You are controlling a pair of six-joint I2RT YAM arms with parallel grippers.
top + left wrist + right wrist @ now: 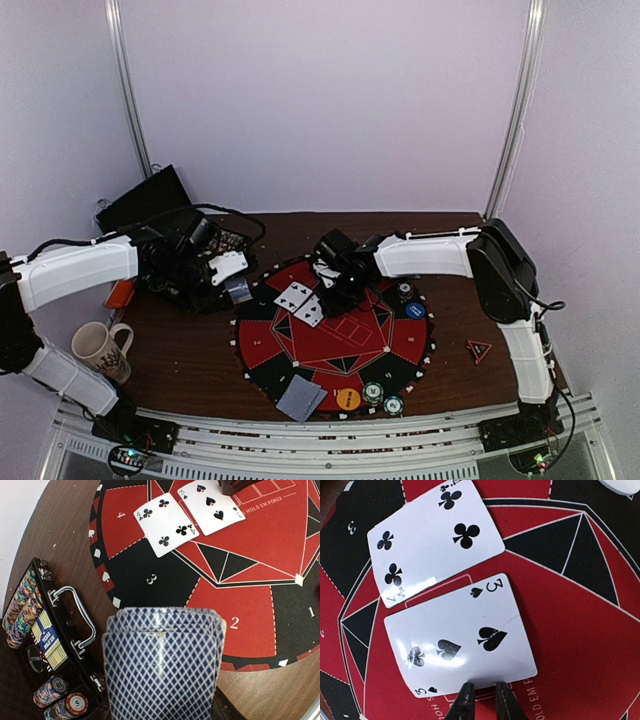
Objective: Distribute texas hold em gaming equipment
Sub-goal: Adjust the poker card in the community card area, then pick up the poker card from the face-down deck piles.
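Top view: left gripper clamps the deck just off the mat's left edge, ready supply for dealing.
Left wrist: deck fanned, backs up.
Right wrist: right gripper tips nearly together at the three of spades' edge, beside the four of clubs. Can't tell if it pinches; probably placing the card.

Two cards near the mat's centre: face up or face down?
Face up: the four of clubs and three of spades show their pips, flat on the mat.

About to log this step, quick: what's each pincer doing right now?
Left pincer: closed on a fanned stack of blue-backed cards.
Right pincer: barely open, tips at the three of spades edge, gripping nothing.
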